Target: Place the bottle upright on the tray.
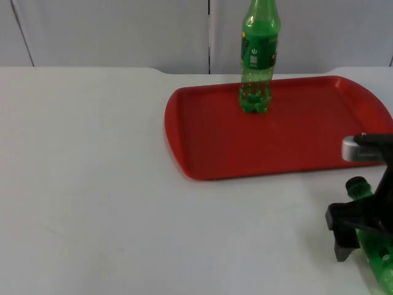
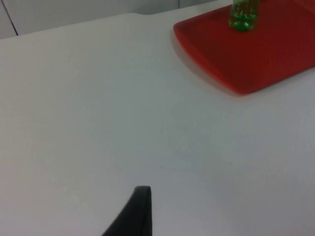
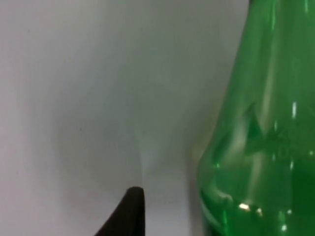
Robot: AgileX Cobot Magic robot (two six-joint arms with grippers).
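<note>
White table [image 1: 92, 184], tray [image 1: 202, 166] edge, bottle [image 1: 377, 252] perhaps gripped

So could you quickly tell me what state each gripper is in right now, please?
Left gripper: waiting over the bare white table; state cannot be told.
Right gripper: at the lying green bottle near the red tray; grip cannot be told.

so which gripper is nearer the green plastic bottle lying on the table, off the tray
Right. The right gripper is at the lying green plastic bottle, by its neck. The left gripper waits over bare white table, far off.
</note>
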